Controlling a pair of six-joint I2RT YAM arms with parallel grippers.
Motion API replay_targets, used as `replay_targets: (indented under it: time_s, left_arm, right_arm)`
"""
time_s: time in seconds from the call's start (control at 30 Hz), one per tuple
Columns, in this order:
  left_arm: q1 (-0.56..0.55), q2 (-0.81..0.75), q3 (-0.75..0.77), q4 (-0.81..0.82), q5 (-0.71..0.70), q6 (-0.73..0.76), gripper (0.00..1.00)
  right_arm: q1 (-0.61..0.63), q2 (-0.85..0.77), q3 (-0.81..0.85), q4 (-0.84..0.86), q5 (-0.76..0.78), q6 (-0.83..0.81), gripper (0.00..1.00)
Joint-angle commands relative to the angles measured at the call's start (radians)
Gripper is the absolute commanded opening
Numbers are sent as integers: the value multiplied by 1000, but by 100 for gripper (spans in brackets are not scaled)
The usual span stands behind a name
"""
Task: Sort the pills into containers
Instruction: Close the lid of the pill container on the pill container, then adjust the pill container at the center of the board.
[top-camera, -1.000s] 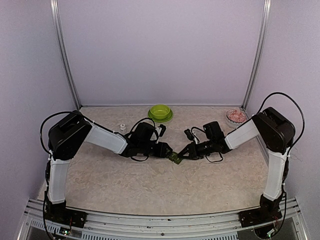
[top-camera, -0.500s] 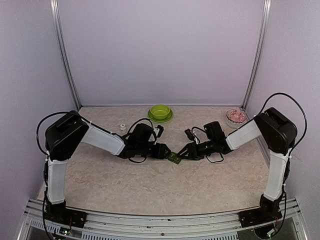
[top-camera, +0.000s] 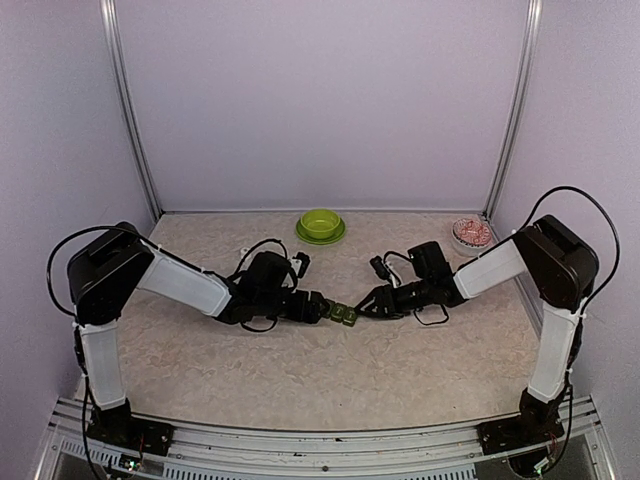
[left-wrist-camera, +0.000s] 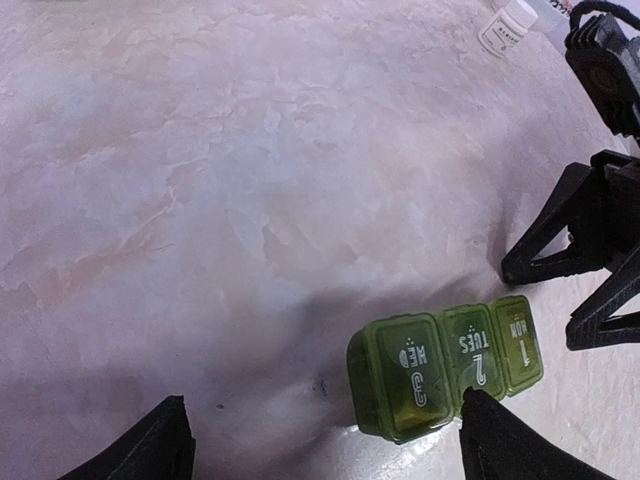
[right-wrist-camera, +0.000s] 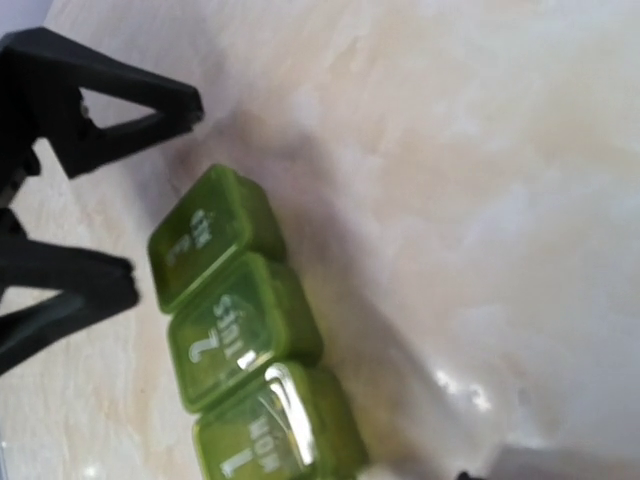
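Though lids (left-wrist-camera: 472, 358) number three, one pill box (left-wrist-camera: 440, 385) lies.

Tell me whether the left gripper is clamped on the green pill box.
No: the fingers of the left gripper stand wide apart, and the pill box lies on the table by one of them.

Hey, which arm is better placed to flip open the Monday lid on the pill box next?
Probably the right: the right gripper sits with jaws open at the MON end of the pill box, while the left gripper is at the WED end.
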Motion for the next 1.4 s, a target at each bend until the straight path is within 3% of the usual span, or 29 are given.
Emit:
replay_targets:
  time_s: [0.0,0.13,0.27,0.57,0.97,1.37]
  left_arm:
    - [-3,-62,-22,42,-20,-6,92]
    - [-3,-57,13,-34,-20,-32,89]
    - [-4,-57,32,-91,-30,-60,81]
    - [-6,-73,28,-102,15,-100,72]
    - [5,-108,-23,-69,-77,-129,72]
    - [20,-137,-60,-51,-138,-144,86]
  right_arm:
    - [14,-17,23,-58,49,-48,58]
    - [15,-15,63,-92,69,-79,60]
    - [17,5,115,-125,71,-93,60]
    - [72,47,151,-147,73,-107,61]
    - [179,19,132,-161,56,-121,61]
    - [262,69,169,1,-19,-61,61]
